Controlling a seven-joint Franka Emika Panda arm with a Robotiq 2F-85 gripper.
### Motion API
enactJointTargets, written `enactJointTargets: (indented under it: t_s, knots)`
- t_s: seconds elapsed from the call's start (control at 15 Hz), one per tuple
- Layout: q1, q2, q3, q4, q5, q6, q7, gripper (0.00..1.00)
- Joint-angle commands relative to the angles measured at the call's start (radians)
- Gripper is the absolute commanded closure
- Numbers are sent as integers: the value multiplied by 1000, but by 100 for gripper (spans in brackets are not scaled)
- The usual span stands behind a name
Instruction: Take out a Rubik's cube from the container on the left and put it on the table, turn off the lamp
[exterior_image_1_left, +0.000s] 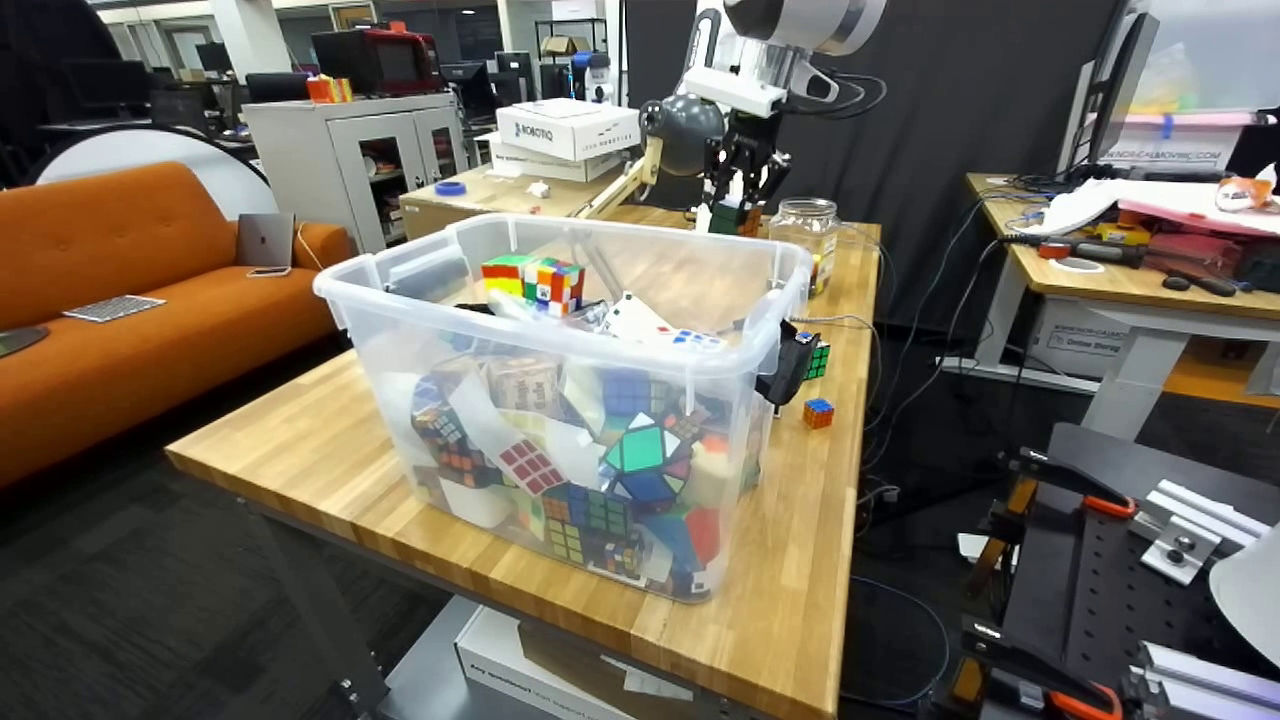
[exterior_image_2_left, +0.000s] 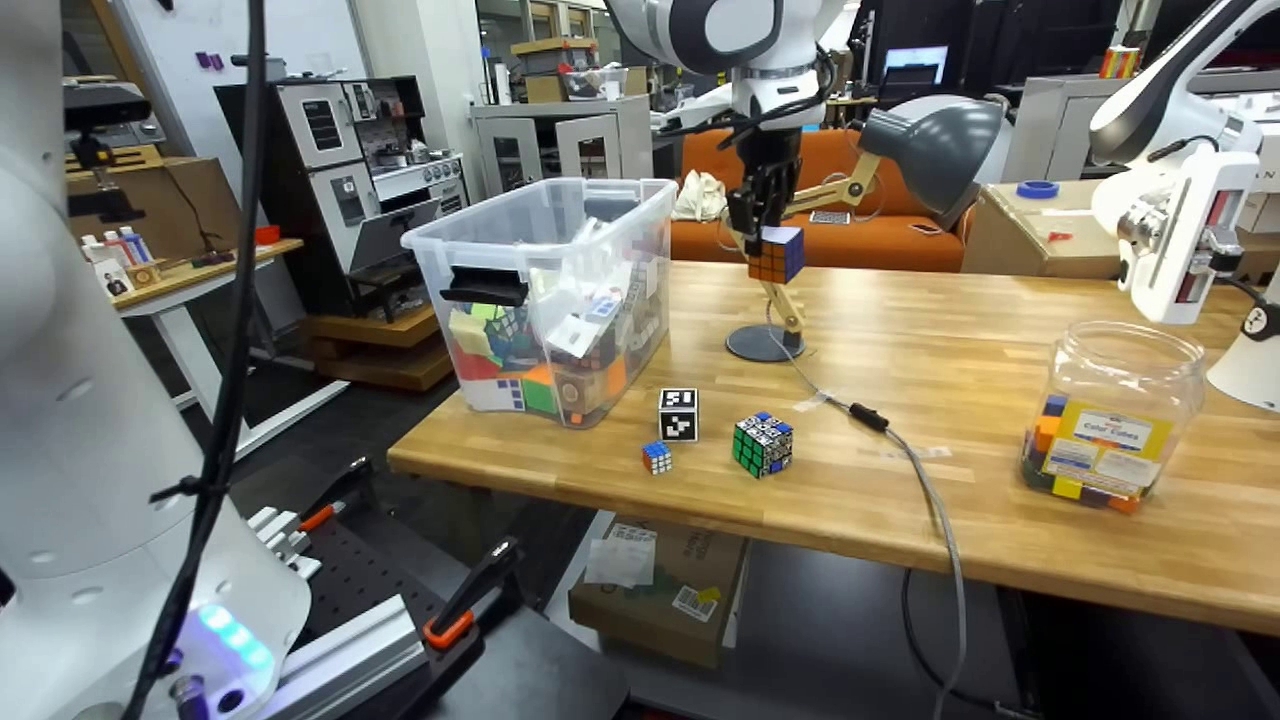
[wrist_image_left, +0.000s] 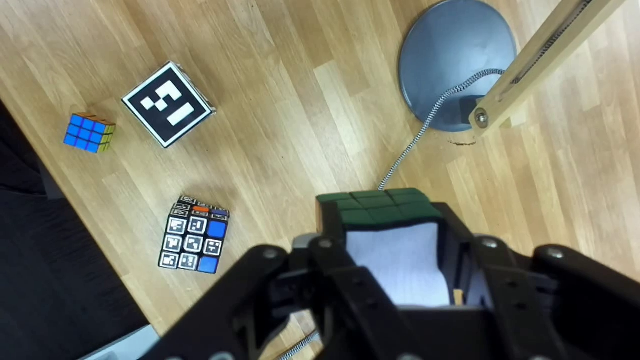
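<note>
Gripper (wrist_image_left: 392, 225) clamped on a Rubik's cube (exterior_image_2_left: 776, 256), fingers (wrist_image_left: 452, 230) on opposite sides, likely to leave its underside free for setting down; cube held aloft, apart from the table (exterior_image_2_left: 900, 330), to the right of the container (exterior_image_2_left: 470, 252) in an exterior view, perhaps to clear its walls; there an orange face points near, a blue one right; no long axis, edges being equal. Lamp (exterior_image_2_left: 930, 145) stands beyond the cube, reaching right; lit or not, cannot tell; switching off presumably follows the set-down.
</note>
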Motion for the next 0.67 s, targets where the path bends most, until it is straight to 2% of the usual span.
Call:
enactJointTargets:
  t_s: [0.0, 0.33, 0.6]
  knots:
    - [20, 18, -10, 14, -41, 8, 5, 78]
    - [65, 57, 5, 49, -113, -14, -10, 78]
    - [82, 123, 13, 93, -126, -44, -20, 78]
